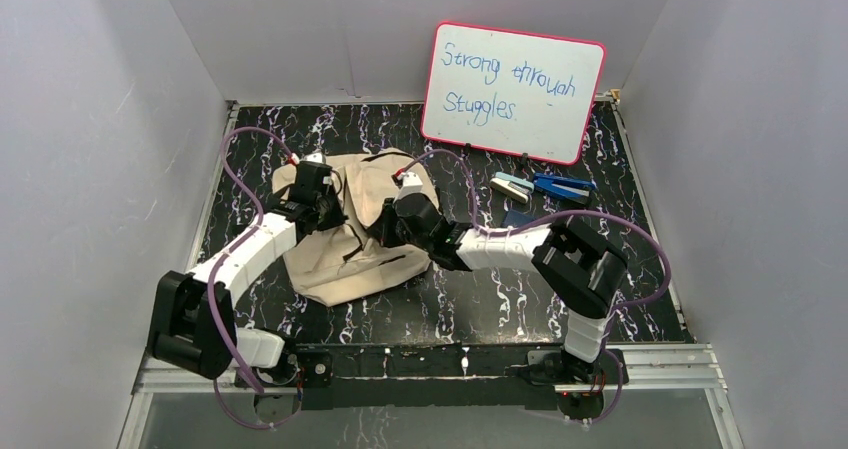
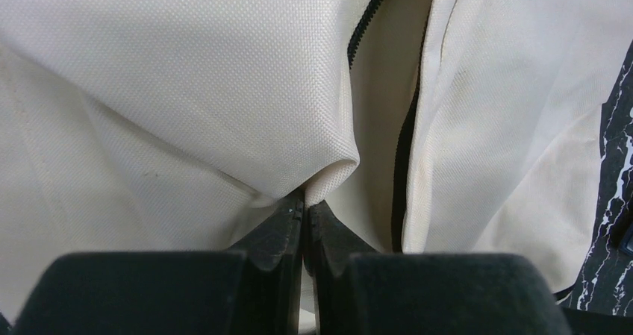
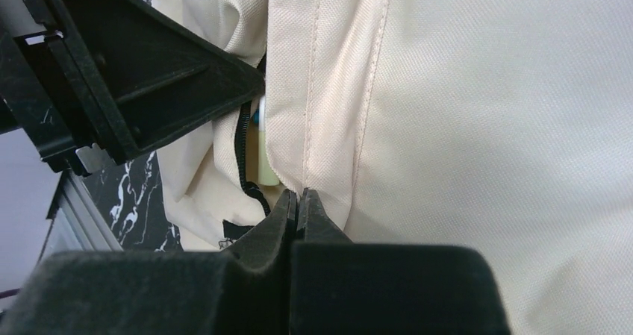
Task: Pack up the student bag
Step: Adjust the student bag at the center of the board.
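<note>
On the counter (image 1: pixel 480 304), left of centre, the bag (image 1: pixel 350 254) lies slumped between both arms. Left pincer (image 2: pixel 304 204) is easing open on a fold beside the zipper (image 2: pixel 399 163); right pincer (image 3: pixel 297 195) nips a stitched hem (image 3: pixel 313 89). Limp, light canvas likely sags and slips; doubled seams look the surest hold.

Plain pale grey walls (image 1: pixel 90 119) stand left, right and behind the black, white-veined marble worktop (image 1: pixel 480 309), with a pink-framed whiteboard (image 1: pixel 513 91) propped at its back edge.

student bag (image 1: pixel 340 264) on table (image 1: pixel 480 309), whiteboard (image 1: pixel 513 91) behind right, small tools (image 1: pixel 512 187) right of bag
</note>
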